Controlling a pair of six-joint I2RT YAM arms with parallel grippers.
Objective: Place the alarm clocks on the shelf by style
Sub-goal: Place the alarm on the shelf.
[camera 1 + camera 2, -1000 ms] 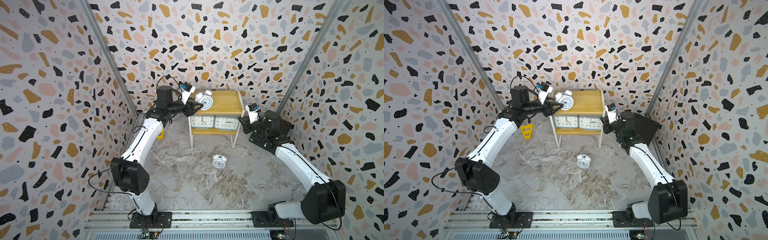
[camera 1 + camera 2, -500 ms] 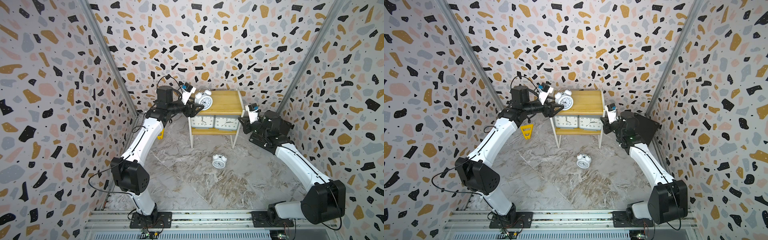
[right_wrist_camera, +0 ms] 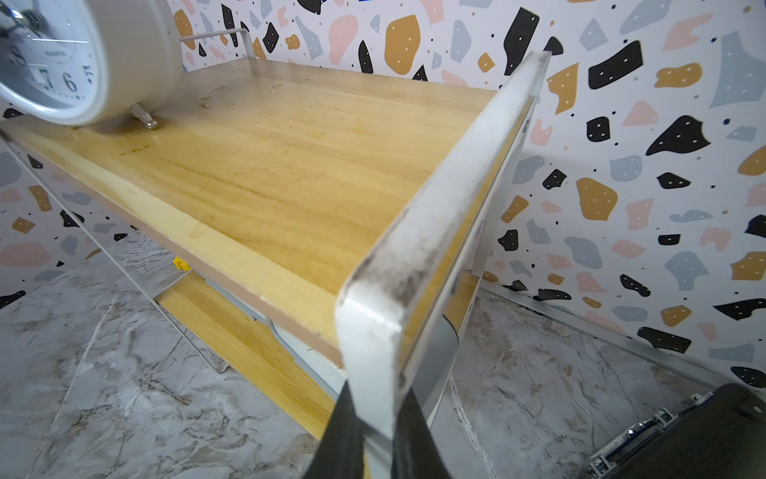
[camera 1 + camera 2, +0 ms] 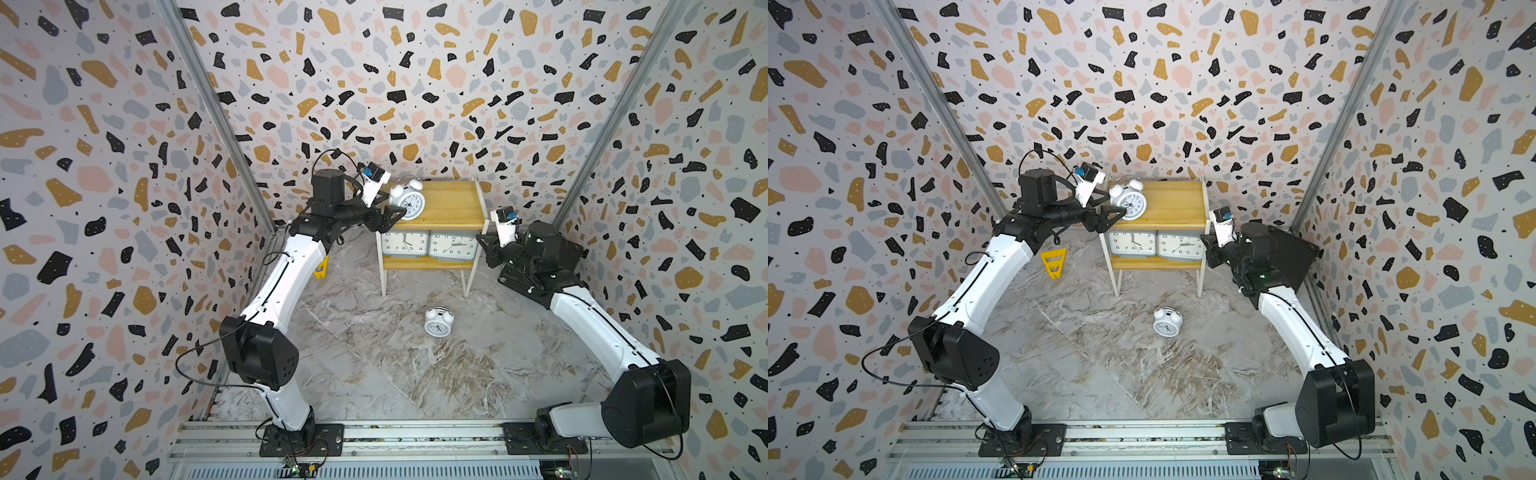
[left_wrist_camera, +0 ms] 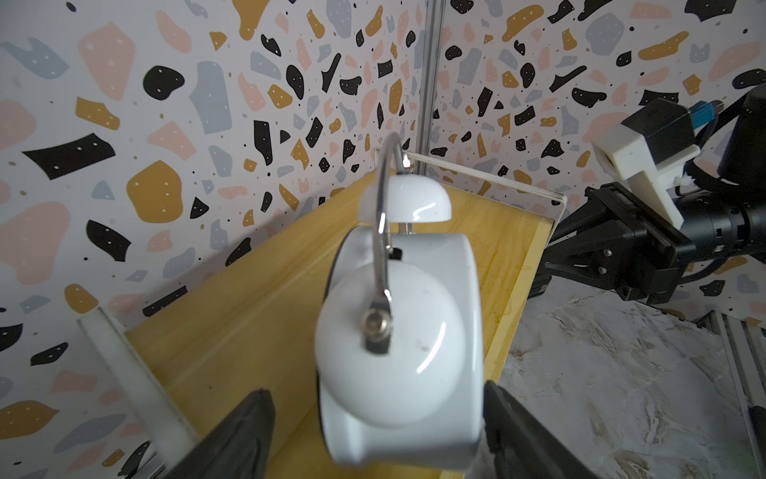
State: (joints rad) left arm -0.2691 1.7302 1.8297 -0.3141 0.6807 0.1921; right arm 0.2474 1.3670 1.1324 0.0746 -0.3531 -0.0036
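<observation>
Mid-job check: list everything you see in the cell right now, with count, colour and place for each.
twin-bell alarm clocks: two, white; one on the shelf's top board at the end nearest the left arm, one on the floor in front of the shelf
rectangular alarm clocks: two, grey cases with white dials; side by side on the lower board
shelf: one, yellowish boards and white frame; against the back wall
triangular plastic piece: one, yellow; on the floor beside the left arm
black box: one; behind the right arm
left gripper: open, fingers either side of the top-board clock
right gripper: shut on the shelf's white side frame
</observation>
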